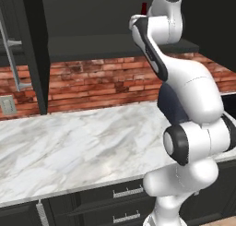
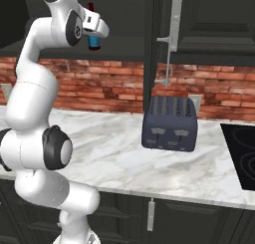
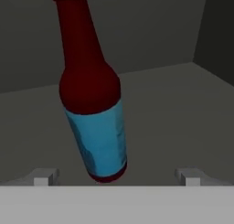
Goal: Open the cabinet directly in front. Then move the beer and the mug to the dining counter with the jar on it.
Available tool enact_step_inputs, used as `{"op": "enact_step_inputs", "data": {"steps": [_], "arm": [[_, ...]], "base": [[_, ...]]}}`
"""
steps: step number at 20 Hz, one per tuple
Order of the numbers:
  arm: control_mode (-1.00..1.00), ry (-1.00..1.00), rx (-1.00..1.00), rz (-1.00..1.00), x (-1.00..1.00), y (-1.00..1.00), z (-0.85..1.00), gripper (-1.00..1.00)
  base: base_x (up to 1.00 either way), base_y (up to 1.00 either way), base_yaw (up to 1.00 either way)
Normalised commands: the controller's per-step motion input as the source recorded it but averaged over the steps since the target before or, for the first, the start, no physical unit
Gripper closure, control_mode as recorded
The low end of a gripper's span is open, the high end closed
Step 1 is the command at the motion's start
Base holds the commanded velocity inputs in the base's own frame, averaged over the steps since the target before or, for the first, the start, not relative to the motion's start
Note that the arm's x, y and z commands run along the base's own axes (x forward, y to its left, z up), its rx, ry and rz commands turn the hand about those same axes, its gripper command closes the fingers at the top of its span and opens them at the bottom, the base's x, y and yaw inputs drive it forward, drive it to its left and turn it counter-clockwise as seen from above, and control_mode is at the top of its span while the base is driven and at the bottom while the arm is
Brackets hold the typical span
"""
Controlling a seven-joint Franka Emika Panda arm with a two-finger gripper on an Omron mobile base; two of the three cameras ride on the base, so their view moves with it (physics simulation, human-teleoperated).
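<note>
Cabinet (image 1: 27, 50) is open: left door swung out w/ its silver bar handle (image 1: 13, 59) showing at the left of the left base view, right door (image 2: 159, 44) edge-on in the right base view, dark shelf (image 1: 92, 47) exposed. So step 1 looks done.

Beer (image 3: 93, 104) stands on that shelf, inside the cabinet, just ahead of the hand; in the hand view it sits between the two fingertips (image 3: 45, 176), left of centre, and appears tilted (camera roll, prob.). Blue label also peeks past the hand in the right base view (image 2: 93, 41).

Gripper (image 3: 116, 177) is spread wide, jaws either side of the bottle base but not touching it — no grasp yet.

Toaster (image 2: 169, 123) sits on the marble worktop (image 1: 69, 146) below, right side.

Left to do, my read: close on the beer, carry it to the dining counter, then the mug. Early in the job.
</note>
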Motion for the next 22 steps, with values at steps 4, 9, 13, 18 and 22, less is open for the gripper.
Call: {"op": "enact_step_inputs", "data": {"steps": [4,9,13,18,22], "arm": [[-1.0,0.0,0.0,0.0,0.41,0.06,0.0,-1.0],[-1.0,0.0,0.0,0.0,0.36,0.07,0.0,-1.0],[-1.0,0.0,0.0,0.0,0.31,0.01,0.0,-1.0],[-1.0,0.0,0.0,0.0,0.29,0.0,0.0,-1.0],[-1.0,0.0,0.0,0.0,0.12,0.0,0.0,1.0]], "base": [[0.0,0.0,0.0],[0.0,0.0,0.0],[0.0,0.0,0.0],[0.0,0.0,0.0],[0.0,0.0,0.0]]}}
